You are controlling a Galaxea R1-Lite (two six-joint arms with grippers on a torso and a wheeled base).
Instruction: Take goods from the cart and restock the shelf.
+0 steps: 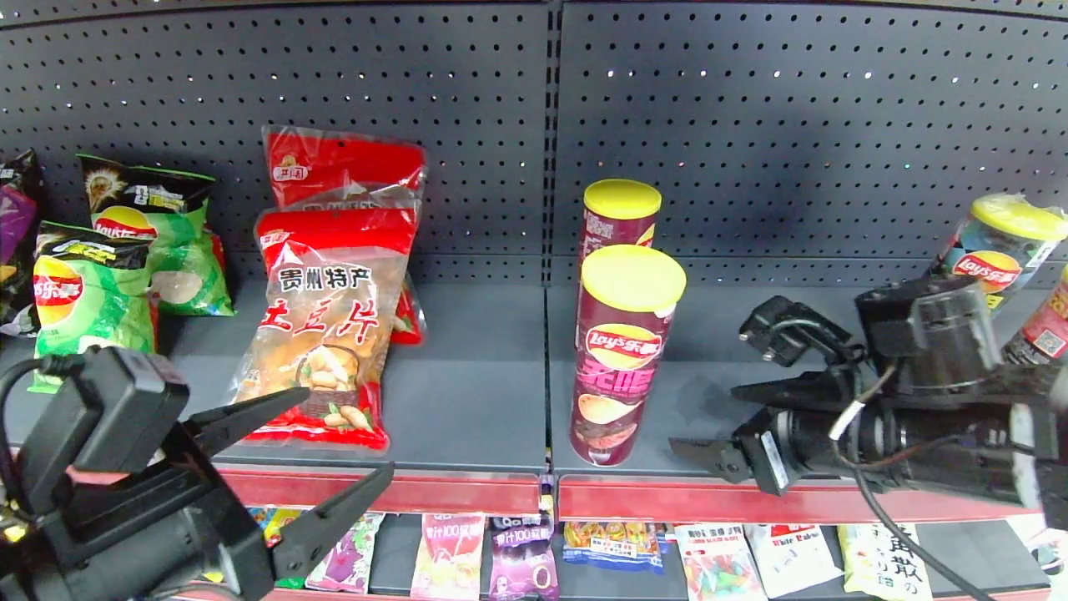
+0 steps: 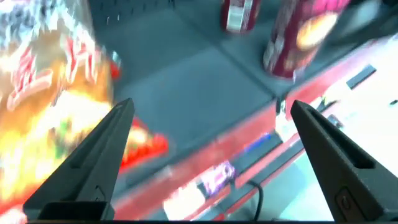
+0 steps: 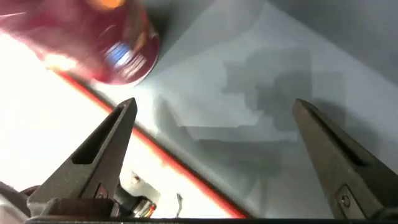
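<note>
Two maroon chip cans with yellow lids stand upright mid-shelf, the front can near the red shelf lip and the back can behind it. My right gripper hovers open and empty just right of the front can, over bare shelf; its own view shows it as right gripper. My left gripper is open and empty in front of the shelf edge, below a red bag of potato chips. The left gripper has that bag to one side and the front can to the other.
Green chip bags stand at the shelf's left. A tilted can with a yellow lid leans at the far right behind my right arm. Bare grey shelf lies between bag and cans. Small snack packets line the lower shelf.
</note>
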